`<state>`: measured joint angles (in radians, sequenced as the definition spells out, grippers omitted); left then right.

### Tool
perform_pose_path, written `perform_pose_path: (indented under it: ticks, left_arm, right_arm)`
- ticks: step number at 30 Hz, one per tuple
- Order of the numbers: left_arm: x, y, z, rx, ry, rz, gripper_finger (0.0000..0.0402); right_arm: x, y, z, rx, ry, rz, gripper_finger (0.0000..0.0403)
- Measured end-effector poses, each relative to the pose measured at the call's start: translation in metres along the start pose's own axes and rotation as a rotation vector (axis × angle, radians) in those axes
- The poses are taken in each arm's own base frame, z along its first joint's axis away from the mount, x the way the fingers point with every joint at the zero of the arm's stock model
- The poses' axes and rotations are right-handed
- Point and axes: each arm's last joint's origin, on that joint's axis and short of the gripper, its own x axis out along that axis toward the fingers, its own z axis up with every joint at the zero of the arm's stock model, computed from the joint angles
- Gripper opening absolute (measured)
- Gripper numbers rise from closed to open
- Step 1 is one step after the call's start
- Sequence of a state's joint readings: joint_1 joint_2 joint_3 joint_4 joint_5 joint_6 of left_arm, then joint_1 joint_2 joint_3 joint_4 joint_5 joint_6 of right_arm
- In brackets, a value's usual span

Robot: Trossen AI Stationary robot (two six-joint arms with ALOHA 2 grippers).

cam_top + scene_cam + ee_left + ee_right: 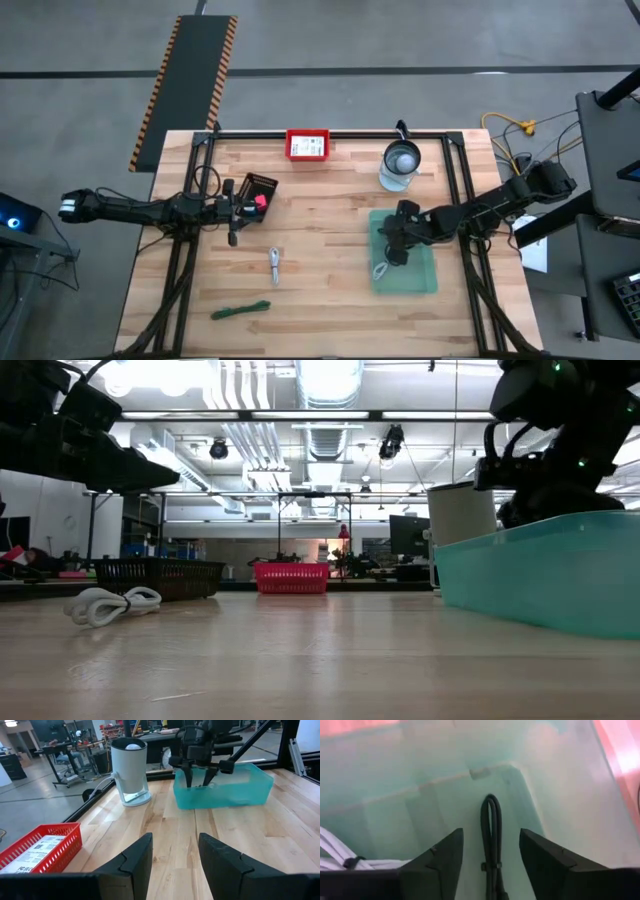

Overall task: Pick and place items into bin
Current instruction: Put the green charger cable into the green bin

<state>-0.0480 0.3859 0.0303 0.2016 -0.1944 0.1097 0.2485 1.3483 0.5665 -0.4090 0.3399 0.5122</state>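
My right gripper (393, 250) hangs open inside the teal bin (425, 280), fingers pointing down. In the right wrist view a thin black looped cable (491, 832) lies on the bin floor between the open fingers (490, 870), apart from both. The white coiled cable (335, 851) lies beside it in the bin (381, 270). My left gripper (234, 218) is open and holds nothing (175, 855), beside a black basket (258, 188) that holds the pink block (262, 201). A white bundled cable and the green tie (240, 310) lie flat on the table. White printed cards sit in a red basket (308, 146).
A glass jar with an open top (402, 165) stands just beyond the bin's far end. The red basket sits against the far rail of the table. Bare wood lies between the two arms and along the near edge around the green tie.
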Motion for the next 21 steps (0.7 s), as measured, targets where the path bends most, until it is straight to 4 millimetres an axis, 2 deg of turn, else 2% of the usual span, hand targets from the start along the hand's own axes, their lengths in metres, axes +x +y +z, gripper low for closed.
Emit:
perform_pose_path:
  ticks: [4, 10, 15, 18, 21]
  left_arm:
    - [0.0, 0.0, 0.0, 0.0, 0.0, 0.0, 0.0144]
    - [0.0, 0.0, 0.0, 0.0, 0.0, 0.0, 0.0144]
    - [0.0, 0.0, 0.0, 0.0, 0.0, 0.0, 0.0144]
    - [0.0, 0.0, 0.0, 0.0, 0.0, 0.0, 0.0144]
    - [0.0, 0.0, 0.0, 0.0, 0.0, 0.0, 0.0144]
  right_arm:
    - [-0.005, 0.003, 0.009, -0.033, -0.027, 0.015, 0.0197]
    - [-0.014, 0.01, 0.027, -0.083, -0.106, 0.052, 0.0201]
    - [-0.02, 0.026, 0.046, -0.149, -0.381, 0.171, 0.0201]
    - [-0.024, 0.034, 0.05, -0.235, -0.546, 0.226, 0.0201]
    - [-0.029, 0.038, 0.053, -0.24, -0.7, 0.26, 0.02]
